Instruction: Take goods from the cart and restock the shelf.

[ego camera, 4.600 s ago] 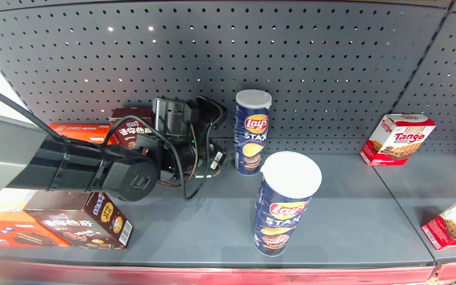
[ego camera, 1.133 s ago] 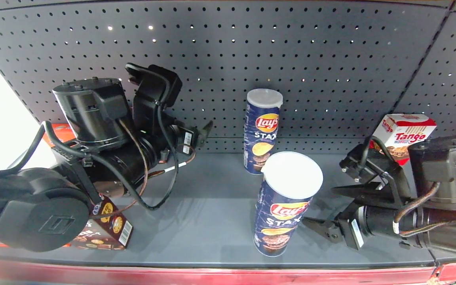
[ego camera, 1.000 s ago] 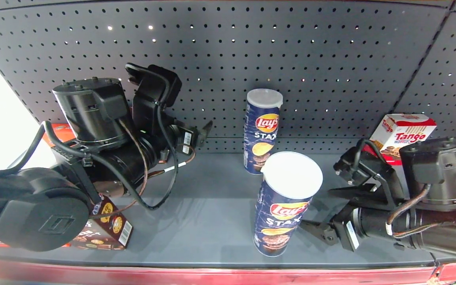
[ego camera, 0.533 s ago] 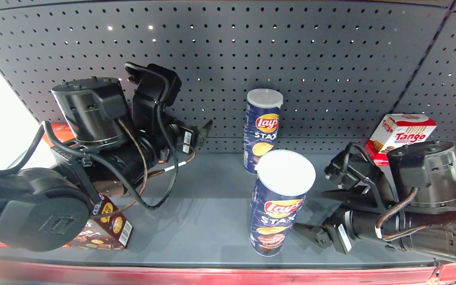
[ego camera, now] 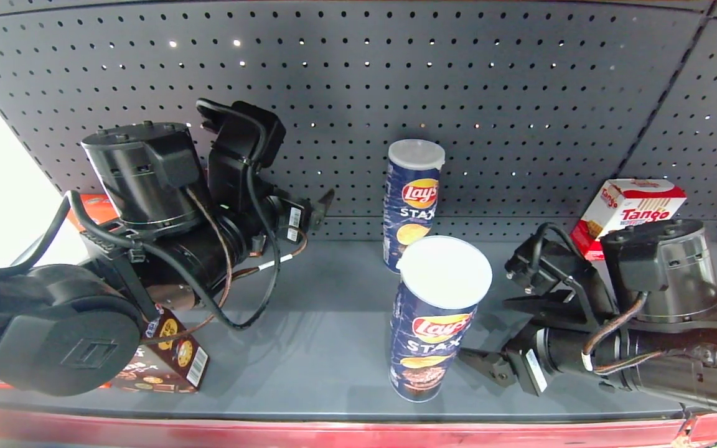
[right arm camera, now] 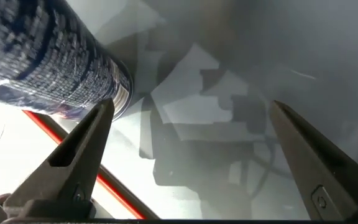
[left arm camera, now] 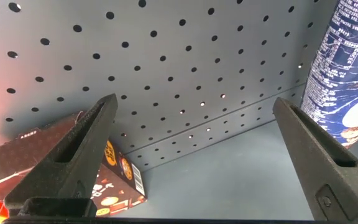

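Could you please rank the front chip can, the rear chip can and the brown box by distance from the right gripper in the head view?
1. Front chip can, beside the right gripper.
2. Rear chip can, at the back panel.
3. Brown box, front left corner.

The left arm [ego camera: 53,323] extends in from 9 o'clock of the head view and lies nearly level, with the wrist [ego camera: 140,174] raised. The left gripper [left arm camera: 194,102] is aimed toward 3 o'clock, its jaws spread wide with nothing between them. The right arm [ego camera: 663,367] extends in from 4 o'clock, low and level. The right gripper [ego camera: 486,328] is aimed toward 9 o'clock, its jaws likewise wide apart and gripping nothing.
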Robot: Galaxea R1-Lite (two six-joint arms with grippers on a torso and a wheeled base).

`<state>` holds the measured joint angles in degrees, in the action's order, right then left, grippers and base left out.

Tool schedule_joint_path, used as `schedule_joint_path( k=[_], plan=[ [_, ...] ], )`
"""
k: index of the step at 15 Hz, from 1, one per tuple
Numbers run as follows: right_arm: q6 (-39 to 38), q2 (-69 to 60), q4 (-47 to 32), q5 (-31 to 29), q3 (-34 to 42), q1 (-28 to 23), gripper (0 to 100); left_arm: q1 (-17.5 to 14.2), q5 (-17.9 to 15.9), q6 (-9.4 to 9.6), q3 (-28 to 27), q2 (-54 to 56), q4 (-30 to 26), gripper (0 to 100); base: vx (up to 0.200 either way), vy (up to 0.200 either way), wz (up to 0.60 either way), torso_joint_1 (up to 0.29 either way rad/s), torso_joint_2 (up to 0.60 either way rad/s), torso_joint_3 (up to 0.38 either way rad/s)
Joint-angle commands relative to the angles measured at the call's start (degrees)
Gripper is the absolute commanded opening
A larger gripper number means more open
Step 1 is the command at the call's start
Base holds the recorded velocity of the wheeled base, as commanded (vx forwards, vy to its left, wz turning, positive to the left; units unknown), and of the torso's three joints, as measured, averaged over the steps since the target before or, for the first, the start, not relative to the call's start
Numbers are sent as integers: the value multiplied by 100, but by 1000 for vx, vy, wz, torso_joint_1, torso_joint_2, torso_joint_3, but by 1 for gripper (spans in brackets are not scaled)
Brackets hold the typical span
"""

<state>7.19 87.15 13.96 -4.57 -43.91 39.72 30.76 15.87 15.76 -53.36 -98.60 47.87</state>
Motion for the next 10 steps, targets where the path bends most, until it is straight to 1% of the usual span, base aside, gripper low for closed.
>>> schedule_joint_path(
  k=[1,6,9,10],
  plan=[
    [37,56,2,-9,-30,62,100,0,4,6,-8,-19,3,100,0,0,0,0,0,0],
    [72,4,2,-70,14,36,100,-61,-5,6,10,-10,3,100,0,0,0,0,0,0],
    [72,-585,133,-123,32,-509,100,-35,-23,23,71,297,-120,100,0,0,0,0,0,0],
    [63,-946,133,-123,32,-764,100,-17,-23,32,80,508,-331,100,0,0,0,0,0,0]
  ],
)
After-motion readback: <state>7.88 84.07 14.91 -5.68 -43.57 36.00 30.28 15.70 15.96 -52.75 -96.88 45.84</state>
